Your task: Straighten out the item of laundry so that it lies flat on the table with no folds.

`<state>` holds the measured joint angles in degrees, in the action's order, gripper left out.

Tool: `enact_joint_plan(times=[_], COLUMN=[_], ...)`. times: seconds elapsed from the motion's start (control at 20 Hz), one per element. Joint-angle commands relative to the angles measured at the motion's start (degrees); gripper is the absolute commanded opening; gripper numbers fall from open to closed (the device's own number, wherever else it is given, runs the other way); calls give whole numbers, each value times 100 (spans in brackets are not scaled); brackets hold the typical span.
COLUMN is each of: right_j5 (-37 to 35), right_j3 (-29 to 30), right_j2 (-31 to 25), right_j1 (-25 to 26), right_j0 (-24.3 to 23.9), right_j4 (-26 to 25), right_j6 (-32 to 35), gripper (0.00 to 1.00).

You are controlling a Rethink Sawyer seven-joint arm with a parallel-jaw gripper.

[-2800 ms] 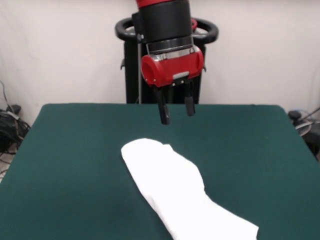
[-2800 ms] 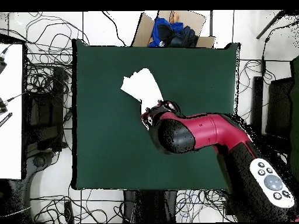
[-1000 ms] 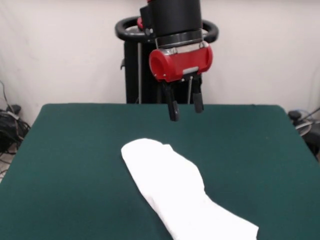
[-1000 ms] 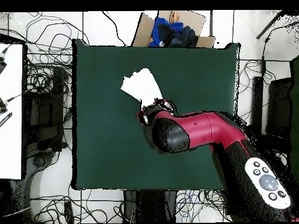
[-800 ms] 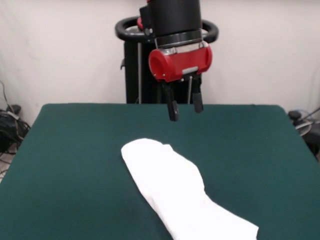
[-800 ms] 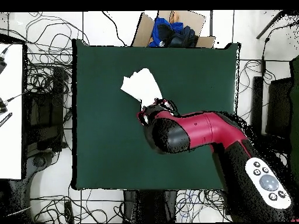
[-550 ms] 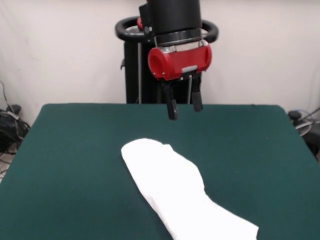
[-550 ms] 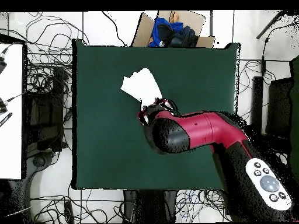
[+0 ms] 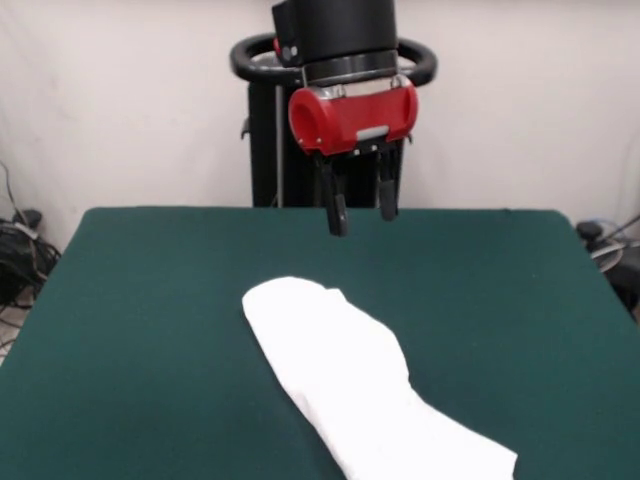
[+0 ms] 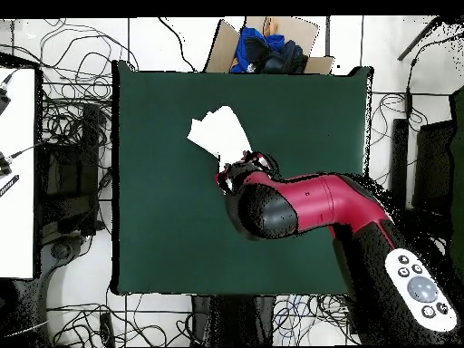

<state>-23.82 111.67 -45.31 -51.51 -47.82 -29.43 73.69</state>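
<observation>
Shirt point(image 9: 370, 395) folded (print hidden), edge cropped.

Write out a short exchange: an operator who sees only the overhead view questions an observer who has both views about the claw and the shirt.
Operator: The arm hides the claw from me. Is it open?
Observer: Yes. In the front view the claw is open, with nothing between its fingers.
Operator: Is it touching the shirt?
Observer: No. It hangs in the air above the shirt, clear of the cloth.
</observation>
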Motion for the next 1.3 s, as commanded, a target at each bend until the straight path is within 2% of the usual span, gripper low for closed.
enact_joint_plan(times=[0.05,0.6,0.75,0.95,1.1,1.3], right_j5=[-474,-356,-247,-388,-453,-485], right_j3=[41,177,160,110,239,230], right_j2=[-35,-78,119,253,67,82], right_j1=[54,47,9,-182,-309,-352], right_j0=[-39,-136,108,365,252,191], right_j4=[201,173,102,210,434,481], right_j6=[164,205,491,741,670,513], gripper=[100,100,100,100,100,100])
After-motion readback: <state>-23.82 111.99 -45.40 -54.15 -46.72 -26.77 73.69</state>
